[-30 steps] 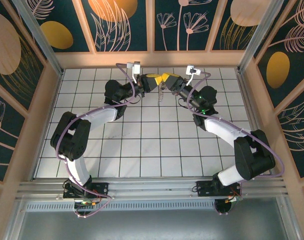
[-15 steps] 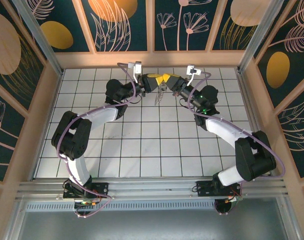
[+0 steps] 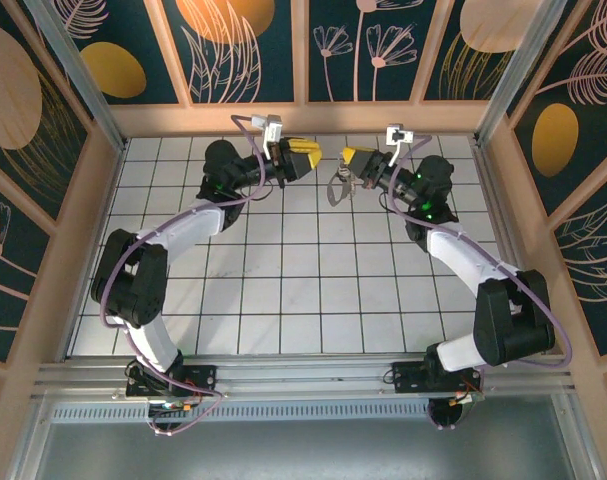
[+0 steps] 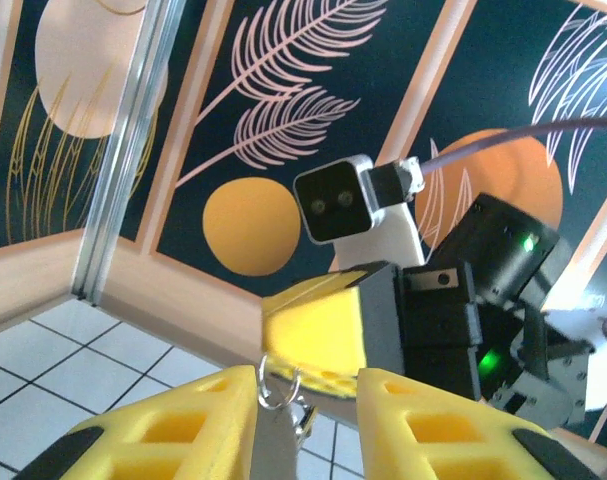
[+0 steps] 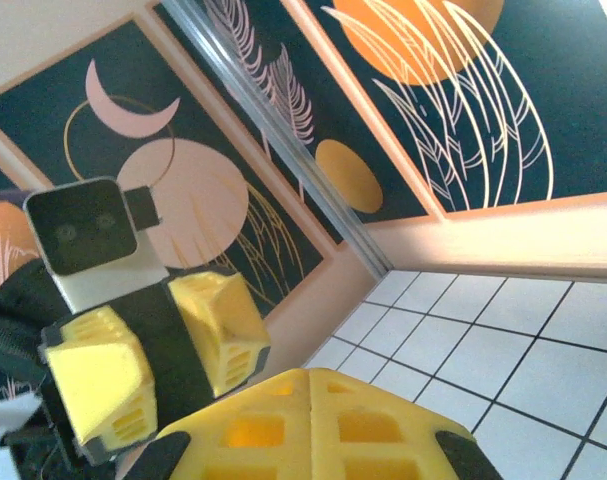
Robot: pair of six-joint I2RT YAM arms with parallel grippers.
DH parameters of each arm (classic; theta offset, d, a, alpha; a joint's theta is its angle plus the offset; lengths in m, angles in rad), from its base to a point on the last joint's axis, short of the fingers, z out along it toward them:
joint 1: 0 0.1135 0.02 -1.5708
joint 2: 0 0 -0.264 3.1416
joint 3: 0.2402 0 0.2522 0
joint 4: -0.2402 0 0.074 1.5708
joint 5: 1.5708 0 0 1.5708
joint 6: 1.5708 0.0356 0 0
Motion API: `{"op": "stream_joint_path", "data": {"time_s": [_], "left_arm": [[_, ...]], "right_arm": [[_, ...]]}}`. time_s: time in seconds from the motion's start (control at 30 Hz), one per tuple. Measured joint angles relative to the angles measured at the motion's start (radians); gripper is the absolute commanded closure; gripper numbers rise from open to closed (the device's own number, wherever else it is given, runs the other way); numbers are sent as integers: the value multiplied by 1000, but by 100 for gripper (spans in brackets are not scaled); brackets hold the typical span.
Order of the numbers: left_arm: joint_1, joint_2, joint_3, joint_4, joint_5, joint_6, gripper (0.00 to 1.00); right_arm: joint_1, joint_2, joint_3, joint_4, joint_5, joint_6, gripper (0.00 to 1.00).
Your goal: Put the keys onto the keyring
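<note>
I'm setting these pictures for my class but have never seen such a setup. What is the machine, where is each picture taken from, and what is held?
The machine is a left arm and a right arm, bolted at the near edge of a white tiled table. The top picture looks down from above and behind them; the other two come from a camera on each wrist, each showing its own yellow fingers and the other arm opposite. The right tool is shut on the keyring, which dangles over the tiles rather than lying on them. The left tool faces it, open and holding nothing. The metal ring shows best from the left wrist.
</note>
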Motion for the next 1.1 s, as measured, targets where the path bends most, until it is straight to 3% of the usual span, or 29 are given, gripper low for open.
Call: {"op": "stream_joint_path", "data": {"time_s": [0.23,0.53,1.1], "left_arm": [[13,10,84,-185,90,130,68],[13,50,142,-287,178,197,67],[7,97,151,-269,246,162,67]], "right_arm": [[-19,1,106,-143,-143,-130,100],[-19,47,137,-219,-269,-202,100],[1,67,157,-237,-296,-209,100]]}}
